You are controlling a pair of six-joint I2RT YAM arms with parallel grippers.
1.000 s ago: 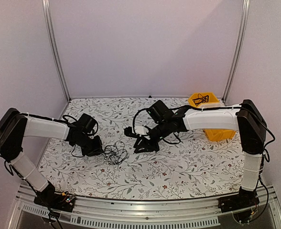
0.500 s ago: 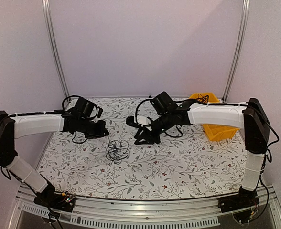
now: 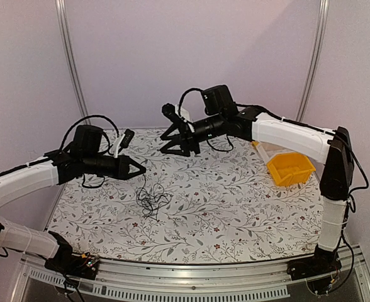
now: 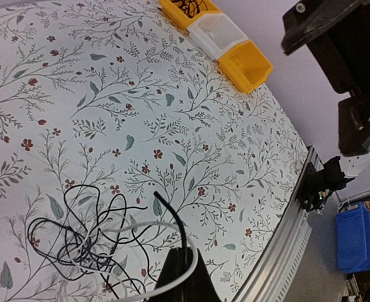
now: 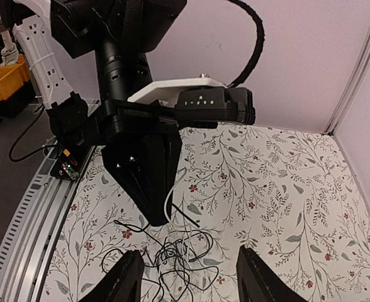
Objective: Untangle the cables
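My left hand (image 3: 138,169) is pressed together, its 2 fingers pinching a pale strand, and seemingly 1 black strand too. Both run down into the bunch of thin black wiry cables (image 3: 152,200). That bunch lies on the floral-patterned surface (image 3: 235,214), well to the left of the yellow plastic bin (image 3: 291,168) and slightly nearer me than it. My right hand (image 3: 172,143) is spread with nothing between its fingers. It hangs high over the surface, also left of the bin.

I judge the step in hand to be drawing my pinched strands out of the knot. To do it well I should keep the pinch firm and pull slowly away from the bin, so the loops slide rather than cinch. My right hand should come down and hold the rest of the bunch against the surface. Otherwise the whole tangle will likely drag along. If the loops tighten, I should ease off and pull at another angle.
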